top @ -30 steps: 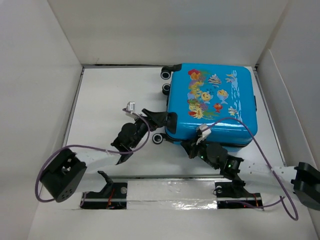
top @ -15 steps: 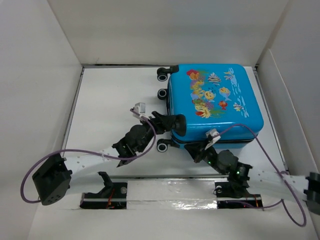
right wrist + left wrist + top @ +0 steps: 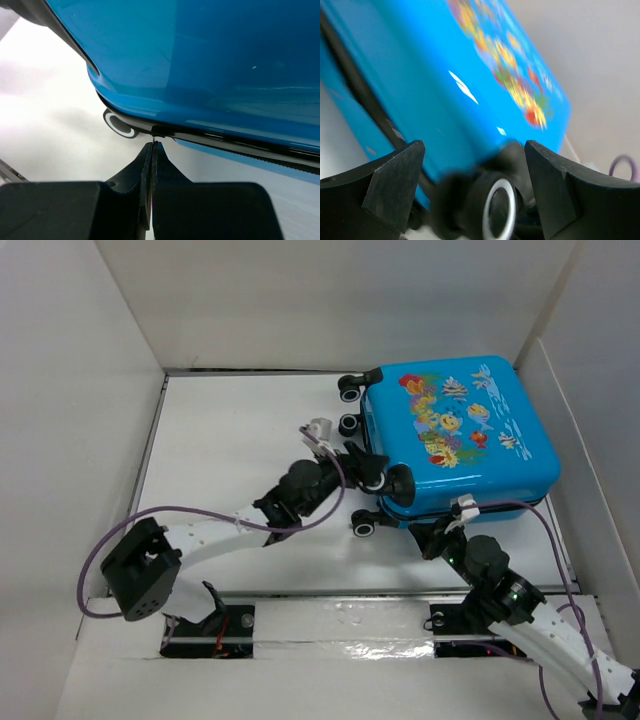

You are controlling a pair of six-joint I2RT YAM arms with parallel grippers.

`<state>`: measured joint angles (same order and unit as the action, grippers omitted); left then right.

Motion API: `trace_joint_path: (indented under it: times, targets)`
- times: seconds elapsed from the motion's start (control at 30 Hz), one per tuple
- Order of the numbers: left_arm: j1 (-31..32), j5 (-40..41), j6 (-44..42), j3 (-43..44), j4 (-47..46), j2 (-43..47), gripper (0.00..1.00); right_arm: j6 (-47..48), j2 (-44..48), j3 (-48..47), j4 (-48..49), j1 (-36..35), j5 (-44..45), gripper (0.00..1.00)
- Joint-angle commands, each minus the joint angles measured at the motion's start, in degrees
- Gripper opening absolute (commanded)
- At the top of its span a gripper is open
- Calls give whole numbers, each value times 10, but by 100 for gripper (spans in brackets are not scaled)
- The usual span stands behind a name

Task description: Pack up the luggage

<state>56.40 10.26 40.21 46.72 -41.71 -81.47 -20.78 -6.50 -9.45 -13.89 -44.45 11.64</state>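
Observation:
The luggage, a bright-blue case with a fish print, lies closed and flat at the back right of the table, turned at an angle. My left gripper is open at the case's near-left corner, its fingers either side of a black wheel with gaps showing. In the left wrist view the blue shell fills the frame above my left gripper. My right gripper is at the case's near edge. There my right gripper is shut on the thin zipper pull under the shell.
White walls enclose the table on three sides, and the right wall stands close to the case. Other case wheels stick out to the left. A taped rail runs along the near edge. Purple cables trail from both arms.
The luggage has swung and slid right and toward the back wall. Both arms followed it. My left jaws have widened around the wheel; the right stays shut.

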Motion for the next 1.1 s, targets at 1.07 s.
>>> trace_joint_path:
  times: [1.07]
  targets:
    - [-302, -367, -573, 726, 453, -476, 99, 11, -4, -39, 24, 2, -91, 0]
